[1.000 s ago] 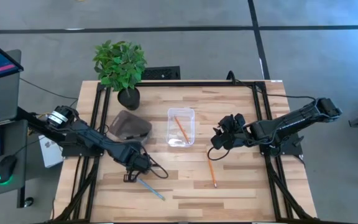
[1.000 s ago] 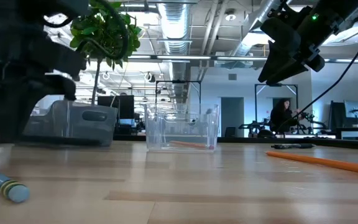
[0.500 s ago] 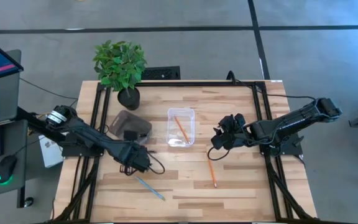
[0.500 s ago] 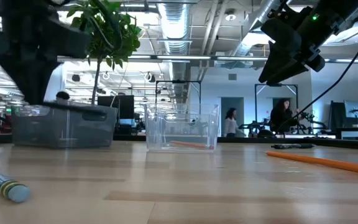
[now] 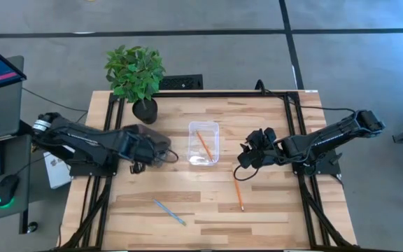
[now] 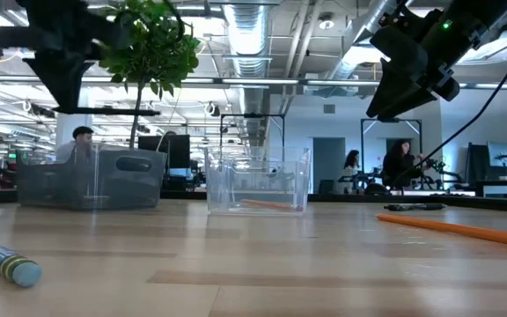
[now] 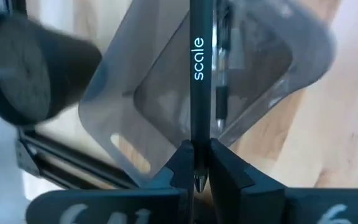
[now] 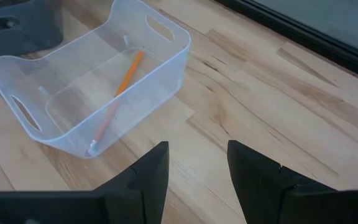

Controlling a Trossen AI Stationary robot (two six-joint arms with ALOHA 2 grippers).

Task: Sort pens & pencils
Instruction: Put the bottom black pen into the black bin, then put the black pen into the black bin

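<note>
I see one orange pencil (image 5: 203,145) in the clear tray (image 5: 192,130) at mid-table, and a black pen (image 7: 221,93) in the grey tray (image 5: 161,139). My left gripper (image 7: 196,167) hangs over the grey tray, clamped on another pen (image 7: 197,74). My right gripper (image 8: 196,163) waits spread apart just right of the clear tray.

A potted plant (image 5: 136,77) was set at the table's (image 5: 271,203) far left corner. People (image 6: 400,162) and ceiling ducts (image 6: 246,22) were seen in the room behind.
</note>
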